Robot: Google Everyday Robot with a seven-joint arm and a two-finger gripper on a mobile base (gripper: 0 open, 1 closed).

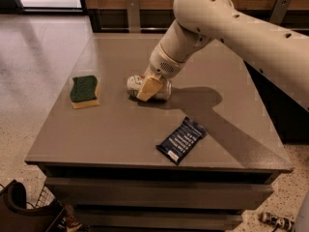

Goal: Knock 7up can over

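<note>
A grey tabletop (120,129) fills most of the camera view, seen from above and in front. A thick, cream-coloured robot arm (227,23) reaches in from the upper right of the picture and slopes down toward the middle of the tabletop.

At the end of the arm, the tool (149,86) is low over the surface, right at the 7up can (134,85). A tan part of the tool lies across the front of the can and covers its middle. Whether the tool is open or closed, or has any hold on the can, cannot be told from this angle.

The 7up can lies on its side near the centre of the tabletop, with its length running roughly left to right across the picture. It is pale silver-white, and both ends show on either side of the tool.

Well to the left of the can, a sponge (84,91) with a dark green top and a yellow base lies flat. Nearer the front edge, to the right of the can and apart from it, a dark blue snack wrapper (182,140) lies flat at an angle. The arm's shadow falls across the tabletop to the right of the can.
</note>
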